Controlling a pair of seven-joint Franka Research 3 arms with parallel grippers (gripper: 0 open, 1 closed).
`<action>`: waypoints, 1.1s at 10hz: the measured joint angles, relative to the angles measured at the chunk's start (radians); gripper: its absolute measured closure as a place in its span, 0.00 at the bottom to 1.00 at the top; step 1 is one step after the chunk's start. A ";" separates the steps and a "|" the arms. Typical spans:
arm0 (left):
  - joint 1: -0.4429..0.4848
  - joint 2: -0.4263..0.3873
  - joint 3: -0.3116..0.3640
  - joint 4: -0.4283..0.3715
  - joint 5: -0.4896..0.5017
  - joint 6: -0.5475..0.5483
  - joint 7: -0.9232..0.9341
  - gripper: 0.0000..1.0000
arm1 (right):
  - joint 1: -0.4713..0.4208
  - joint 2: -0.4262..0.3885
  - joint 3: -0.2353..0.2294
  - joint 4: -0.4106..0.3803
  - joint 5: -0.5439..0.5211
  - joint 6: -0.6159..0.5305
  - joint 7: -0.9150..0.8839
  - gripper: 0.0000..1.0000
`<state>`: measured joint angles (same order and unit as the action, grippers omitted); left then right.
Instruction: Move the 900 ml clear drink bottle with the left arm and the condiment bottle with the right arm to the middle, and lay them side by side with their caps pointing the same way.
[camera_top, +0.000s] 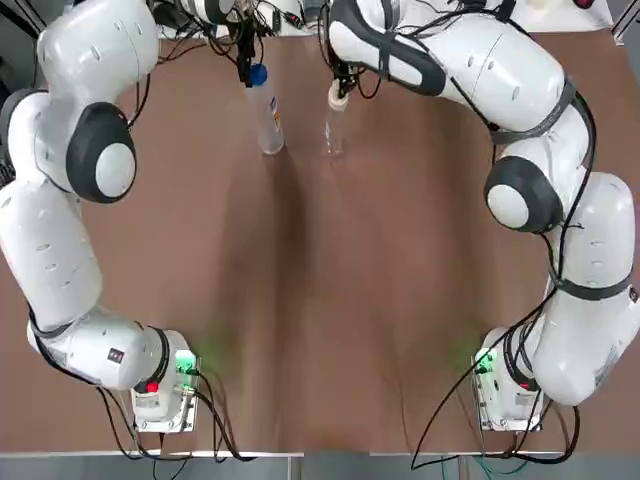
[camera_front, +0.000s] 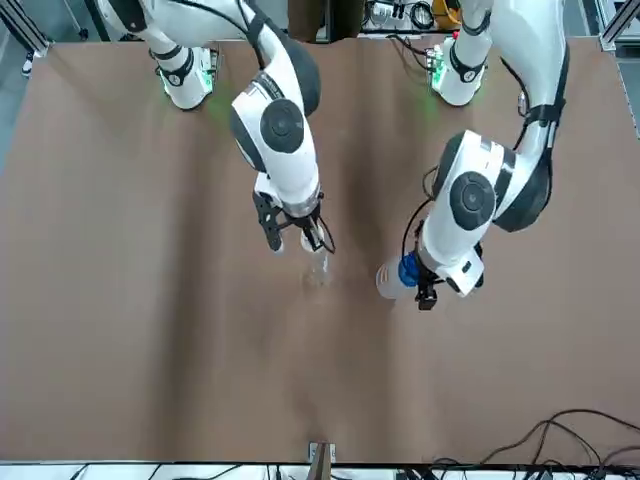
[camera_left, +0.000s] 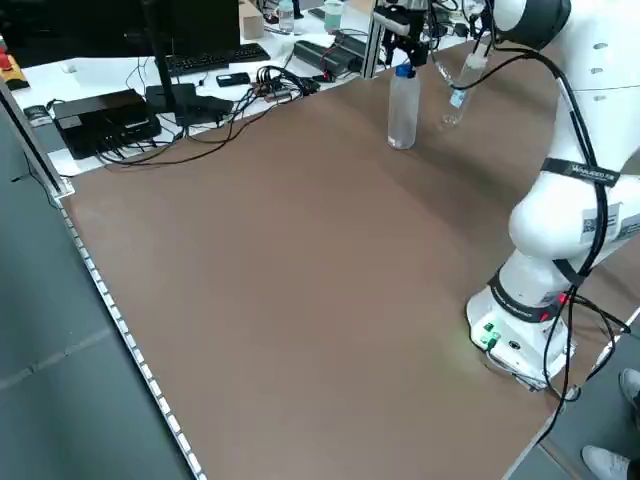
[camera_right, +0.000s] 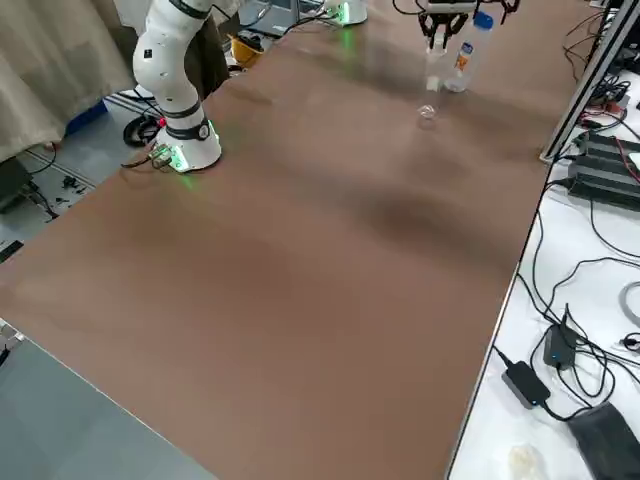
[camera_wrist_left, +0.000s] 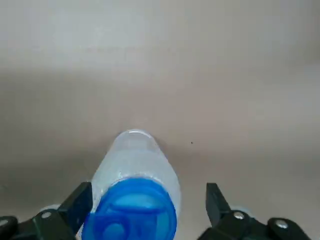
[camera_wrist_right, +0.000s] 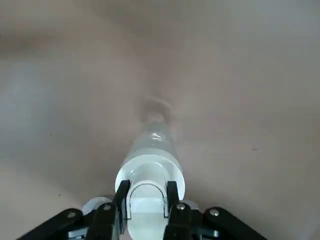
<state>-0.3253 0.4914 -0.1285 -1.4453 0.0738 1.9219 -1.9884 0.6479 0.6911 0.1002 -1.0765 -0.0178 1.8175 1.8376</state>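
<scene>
The clear drink bottle (camera_top: 268, 122) stands tilted on the brown table (camera_top: 320, 300), at the far side from the arms' bases and a little to the left of the table's middle line. The left gripper (camera_wrist_left: 145, 196) hangs over its blue cap (camera_wrist_left: 131, 212) with the fingers (camera_wrist_left: 80, 202) spread wide to either side, gripping nothing. Just beside it, with a gap of bare table between the two, is the condiment bottle (camera_top: 334, 135), a slim clear one with a white cap (camera_wrist_right: 149, 186). The right gripper (camera_wrist_right: 147, 188) has its fingers closed tight on that cap and holds the bottle by the top, leaning slightly (whether the base touches the table or hangs just above it cannot be told). Neither bottle lies on its side.
</scene>
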 joint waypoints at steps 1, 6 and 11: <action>-0.001 -0.005 0.000 0.000 0.000 -0.010 0.003 0.00 | 0.003 0.008 -0.006 0.002 -0.001 -0.001 0.002 0.67; 0.028 -0.066 0.001 0.004 0.000 -0.096 0.229 0.00 | 0.009 0.016 -0.031 0.014 -0.002 -0.032 0.106 0.67; 0.162 -0.149 -0.001 0.005 0.000 -0.106 0.867 0.00 | 0.033 0.018 -0.035 0.016 -0.006 -0.080 0.167 0.67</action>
<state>-0.1629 0.3422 -0.1291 -1.4403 0.0739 1.8160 -1.1215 0.6812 0.7087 0.0652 -1.0610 -0.0242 1.7370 2.0048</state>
